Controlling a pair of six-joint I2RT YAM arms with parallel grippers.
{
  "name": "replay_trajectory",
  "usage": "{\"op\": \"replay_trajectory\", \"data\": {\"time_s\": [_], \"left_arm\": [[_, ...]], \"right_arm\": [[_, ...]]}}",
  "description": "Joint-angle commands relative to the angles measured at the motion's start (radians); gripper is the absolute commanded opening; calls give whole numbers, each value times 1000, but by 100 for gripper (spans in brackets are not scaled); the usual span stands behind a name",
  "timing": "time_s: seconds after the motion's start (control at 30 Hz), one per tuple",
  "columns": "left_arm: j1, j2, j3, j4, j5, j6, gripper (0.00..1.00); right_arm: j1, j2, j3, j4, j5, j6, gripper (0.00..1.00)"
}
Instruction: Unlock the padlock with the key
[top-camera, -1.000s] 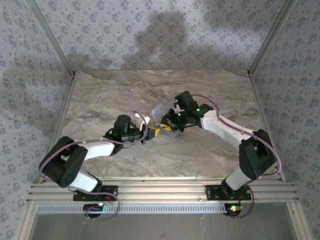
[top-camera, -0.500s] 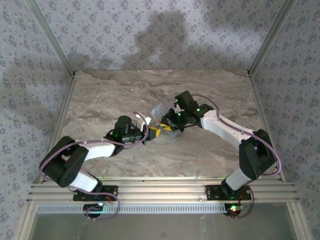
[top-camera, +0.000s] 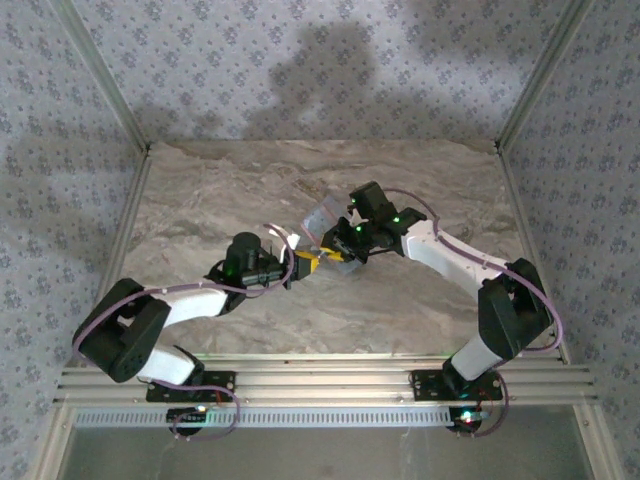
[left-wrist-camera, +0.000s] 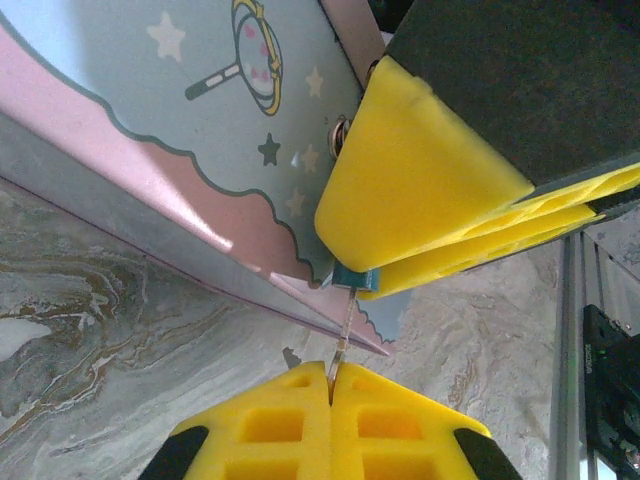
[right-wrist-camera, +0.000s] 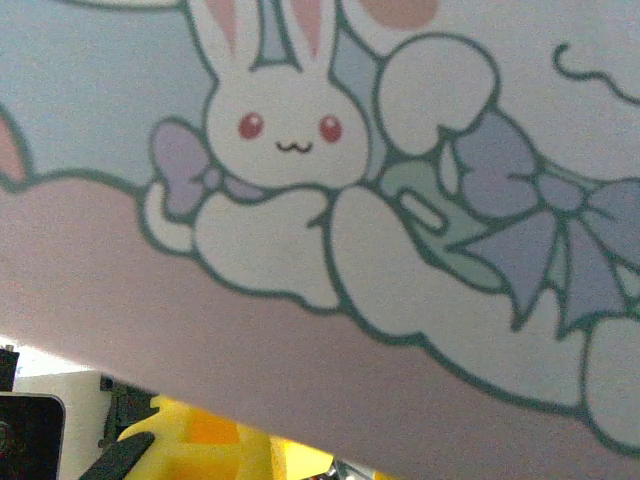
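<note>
My left gripper (left-wrist-camera: 330, 388) pinches the key (left-wrist-camera: 343, 325), tip at the padlock (left-wrist-camera: 350, 275) mid-frame; next, I reckon, seat and twist.

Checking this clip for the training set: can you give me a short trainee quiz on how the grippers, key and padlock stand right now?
1. True or false: the left gripper is open.
2. The key it pinches ends with its tip at: A) the table B) the padlock C) an arm's base.
3. Fill in: the yellow fingers right above the padlock belong to the ____ gripper.

Key: 1 false; 2 B; 3 right.
</note>
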Motion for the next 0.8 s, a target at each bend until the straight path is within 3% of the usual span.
{"op": "replay_trajectory", "data": {"time_s": [0.0, 0.57, 0.77], "left_arm": [[-3, -1, 18, 23, -11, 3, 0], [-61, 1, 12, 148, -92, -45, 0], [-52, -7, 42, 167, -34, -57, 0]], "right_arm": [[11, -7, -1, 5, -5, 8, 0], [52, 30, 26, -14, 33, 34, 0], [66, 41, 25, -30, 33, 9, 0]]}}
